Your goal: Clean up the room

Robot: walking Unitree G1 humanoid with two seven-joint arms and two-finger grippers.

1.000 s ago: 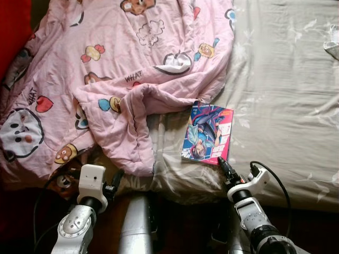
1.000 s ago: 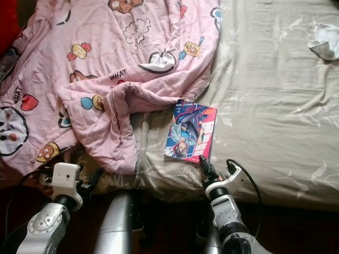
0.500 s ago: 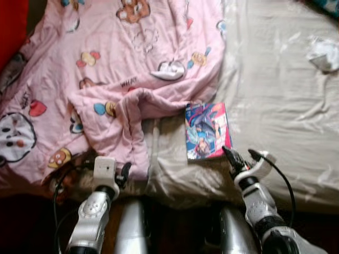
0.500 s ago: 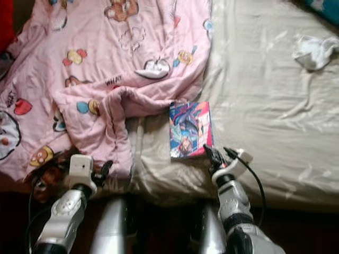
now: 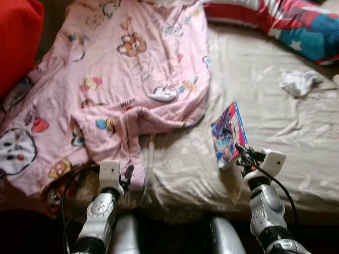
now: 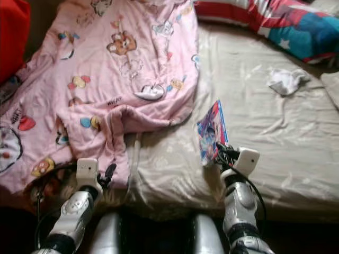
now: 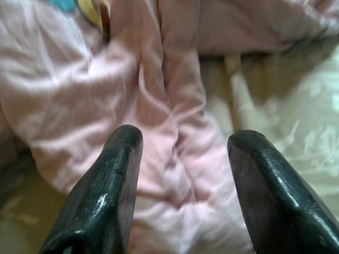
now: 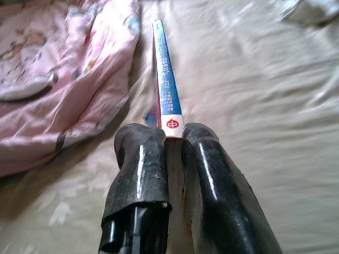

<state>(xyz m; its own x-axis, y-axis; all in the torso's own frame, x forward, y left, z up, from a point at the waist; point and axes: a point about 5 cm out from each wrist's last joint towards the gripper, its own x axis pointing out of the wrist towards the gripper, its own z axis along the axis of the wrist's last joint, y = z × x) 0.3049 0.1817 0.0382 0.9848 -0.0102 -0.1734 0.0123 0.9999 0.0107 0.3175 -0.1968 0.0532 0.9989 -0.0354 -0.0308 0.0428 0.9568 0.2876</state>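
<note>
A comic book (image 5: 226, 133) with a bright blue and pink cover is tipped up on edge above the beige sheet (image 5: 275, 132). My right gripper (image 5: 241, 153) is shut on its near corner; in the right wrist view the blue spine (image 8: 164, 79) runs away from between the two black fingers (image 8: 139, 180). My left gripper (image 5: 127, 173) is open at the bed's front edge, its fingers (image 7: 108, 190) spread over a fold of the pink cartoon blanket (image 5: 122, 90) without holding it.
A crumpled white sock (image 5: 298, 83) lies on the sheet at the far right. A red, white and blue pillow (image 5: 286, 24) lies along the head of the bed. A red cushion (image 5: 16, 42) sits at the far left.
My right gripper has closed on the book and tilted it up off the sheet onto its edge. The camera has pulled back, bringing the pillow into view.
</note>
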